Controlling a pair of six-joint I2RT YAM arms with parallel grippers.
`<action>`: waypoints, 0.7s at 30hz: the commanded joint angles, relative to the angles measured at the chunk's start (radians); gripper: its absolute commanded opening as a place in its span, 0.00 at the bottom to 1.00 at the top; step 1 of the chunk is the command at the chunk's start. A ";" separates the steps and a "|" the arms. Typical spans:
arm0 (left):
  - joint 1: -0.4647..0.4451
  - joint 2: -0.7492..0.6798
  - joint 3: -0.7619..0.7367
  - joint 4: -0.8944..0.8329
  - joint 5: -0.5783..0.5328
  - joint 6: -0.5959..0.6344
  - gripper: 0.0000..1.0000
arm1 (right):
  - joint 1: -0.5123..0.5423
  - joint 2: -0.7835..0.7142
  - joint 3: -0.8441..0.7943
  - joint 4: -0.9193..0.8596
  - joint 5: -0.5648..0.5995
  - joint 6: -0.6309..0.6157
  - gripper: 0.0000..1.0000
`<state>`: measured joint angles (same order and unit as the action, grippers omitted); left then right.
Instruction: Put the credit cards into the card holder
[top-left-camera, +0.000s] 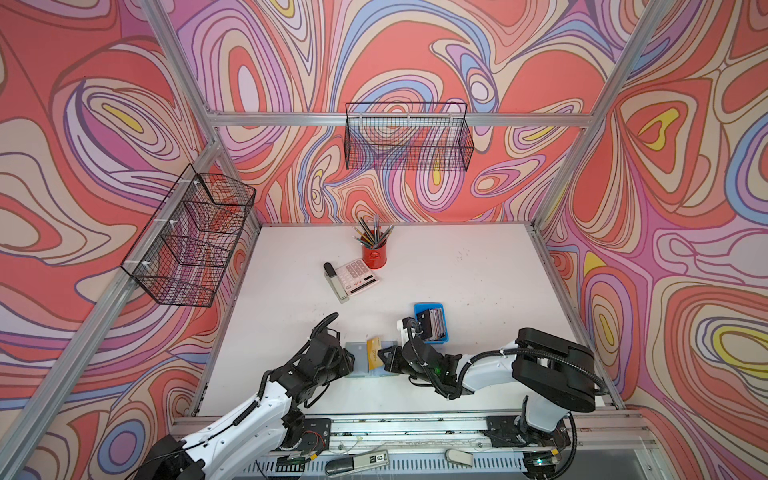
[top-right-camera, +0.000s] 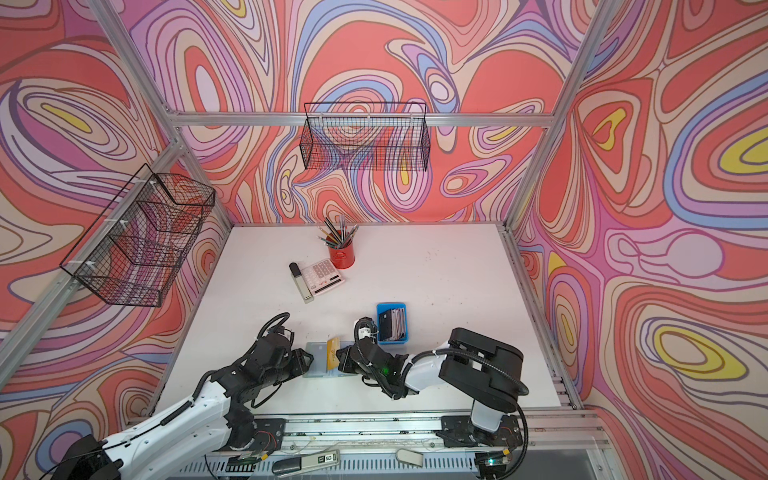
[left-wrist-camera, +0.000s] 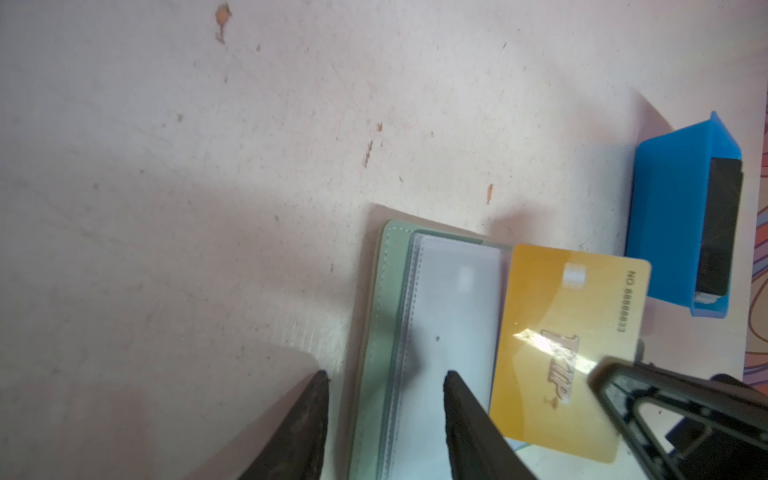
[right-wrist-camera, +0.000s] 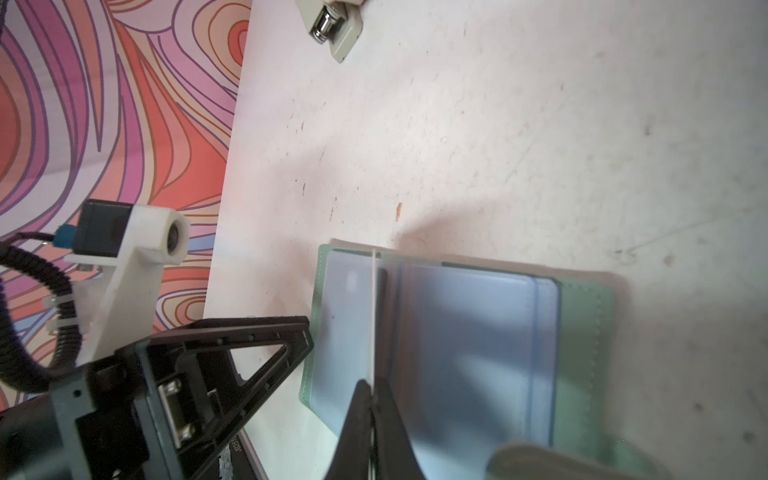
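Right wrist view: yellow card is clamped by the right gripper. Lower centre of a top view, left gripper is spread astride the card holder edge.

A robotics lab test cell is pictured. A white worktop is boxed in by an aluminium frame, and the walls are covered with a printed swirl pattern in red, pink and lilac. Two robot arms, left and right, are mounted on a metal rail along the front edge. Wire baskets are hung from the frame. Office props are set out on the worktop: a red pencil cup, a calculator and a stapler. A camera is fixed at a wrist.
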<state>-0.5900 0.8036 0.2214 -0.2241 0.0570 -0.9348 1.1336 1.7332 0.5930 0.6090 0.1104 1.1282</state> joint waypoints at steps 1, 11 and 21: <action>0.002 -0.001 -0.022 0.003 0.012 0.002 0.47 | 0.005 0.048 -0.016 0.054 -0.018 0.051 0.00; 0.001 -0.001 -0.034 0.014 0.023 -0.001 0.46 | 0.006 0.064 -0.056 0.130 -0.033 0.116 0.00; 0.002 -0.019 -0.036 0.003 0.020 -0.004 0.45 | 0.013 0.049 -0.112 0.146 0.007 0.174 0.00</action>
<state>-0.5900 0.7902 0.2028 -0.1955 0.0765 -0.9352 1.1397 1.7779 0.4953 0.7792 0.0982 1.2694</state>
